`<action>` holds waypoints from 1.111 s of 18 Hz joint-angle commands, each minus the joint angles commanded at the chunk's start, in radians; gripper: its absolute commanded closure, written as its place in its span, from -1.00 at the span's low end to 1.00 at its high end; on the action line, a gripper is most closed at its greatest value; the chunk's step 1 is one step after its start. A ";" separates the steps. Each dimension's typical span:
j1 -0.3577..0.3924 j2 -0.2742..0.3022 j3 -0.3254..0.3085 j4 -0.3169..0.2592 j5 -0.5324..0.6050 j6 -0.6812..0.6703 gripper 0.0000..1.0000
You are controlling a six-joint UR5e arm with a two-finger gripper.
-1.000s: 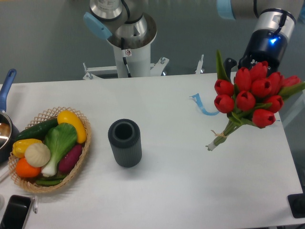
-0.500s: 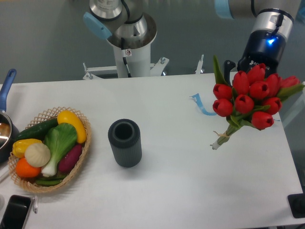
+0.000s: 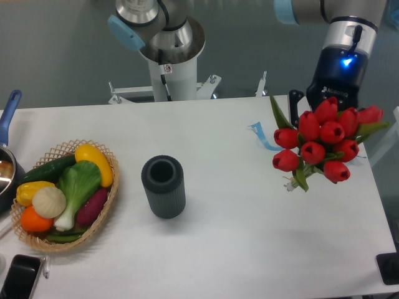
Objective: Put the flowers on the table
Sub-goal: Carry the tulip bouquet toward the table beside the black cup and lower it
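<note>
We see the flowers at the right side of the table, red heads facing up toward the camera and bunched close, w/ a green leaf sticking up at the upper left and another out to the right. The long axis runs nearly along our line of sight, so stems are mostly hidden under the heads; only a short bit of stem end w/ the pale tie shows at the lower left of the bunch, pointing down & left toward the table. Can't tell if that end touches the surface. The gripper sits right behind the bunch, dark body w/ a blue light; its jaws are hidden by the blooms, so we can't tell whether they are open or closed, or gripping the stems. A blue strip lies on the table just left of the flowers. Mid-table stands a dark ribbed cup, upright, mouth open. Far left is a wicker basket of vegetables, w/ a pot and a phone at the left edge.
</note>
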 joint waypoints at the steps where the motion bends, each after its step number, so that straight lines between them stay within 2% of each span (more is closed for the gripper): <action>1: -0.017 0.000 -0.005 0.000 0.043 0.008 0.10; 10: -0.137 -0.020 -0.060 -0.002 0.370 0.086 0.10; 16: -0.224 -0.090 -0.054 -0.002 0.543 0.091 0.10; 20: -0.281 -0.164 -0.046 -0.002 0.663 0.091 0.10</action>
